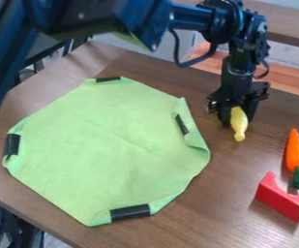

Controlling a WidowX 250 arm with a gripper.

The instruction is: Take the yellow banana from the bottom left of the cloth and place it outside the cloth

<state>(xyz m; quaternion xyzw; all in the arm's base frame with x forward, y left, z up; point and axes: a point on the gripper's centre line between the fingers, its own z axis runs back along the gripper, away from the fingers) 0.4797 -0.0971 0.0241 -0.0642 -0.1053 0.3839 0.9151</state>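
At the right of the green cloth (pixel 106 150), my gripper (pixel 238 114) hangs down over the brown table with its fingers around the upper part of the yellow banana (pixel 240 127). The banana points downward, its lower tip at or just above the wood; I cannot tell whether it touches. It is outside the cloth, a short way beyond the folded right edge. The banana's upper end is hidden between the fingers.
An orange carrot (pixel 296 151) with a green top lies at the right, against a red arch-shaped block (pixel 283 197). Black tape strips mark the cloth's edges. The wooden table (pixel 203 213) extends around the cloth.
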